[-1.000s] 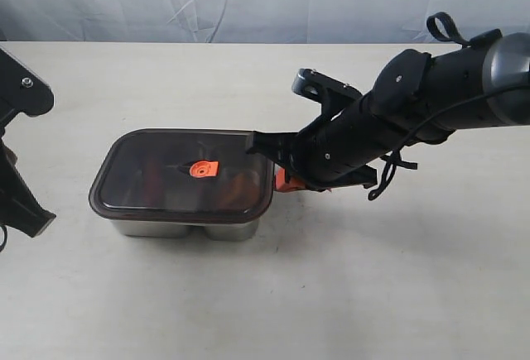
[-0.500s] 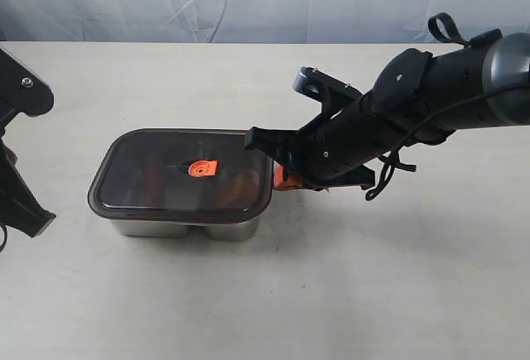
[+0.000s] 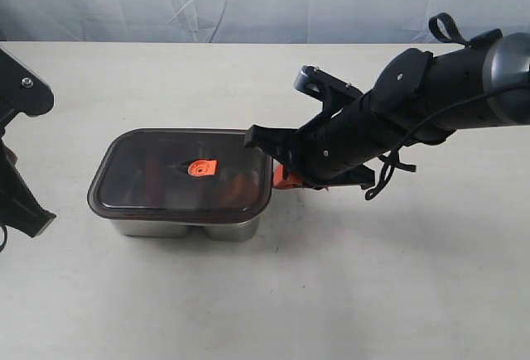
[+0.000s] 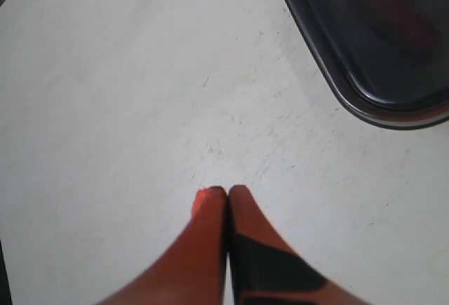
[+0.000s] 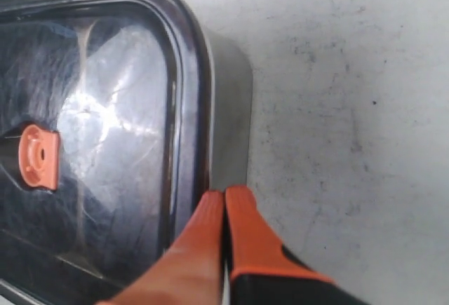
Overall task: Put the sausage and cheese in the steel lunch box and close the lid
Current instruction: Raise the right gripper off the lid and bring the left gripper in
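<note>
The steel lunch box [image 3: 182,228] sits left of centre on the table, with the dark translucent lid [image 3: 157,174] lying flat on it and its orange valve tab [image 3: 199,168] on top. Reddish and orange shapes show dimly through the lid; the sausage and cheese cannot be made out clearly. My right gripper [image 3: 283,180] is shut, empty, its orange fingertips [image 5: 210,203] right beside the lid's right edge [image 5: 189,95] and the steel wall [image 5: 231,123]. My left gripper [image 4: 219,191] is shut and empty over bare table, apart from the box corner [image 4: 372,109].
The left arm's black links [image 3: 21,153] stand at the table's left edge. The right arm [image 3: 414,103] stretches in from the right above the table. A pale curtain [image 3: 248,0] hangs behind the table's far edge.
The lid has settled a touch further left on the box. The right gripper has hardly moved; the left arm is still.
</note>
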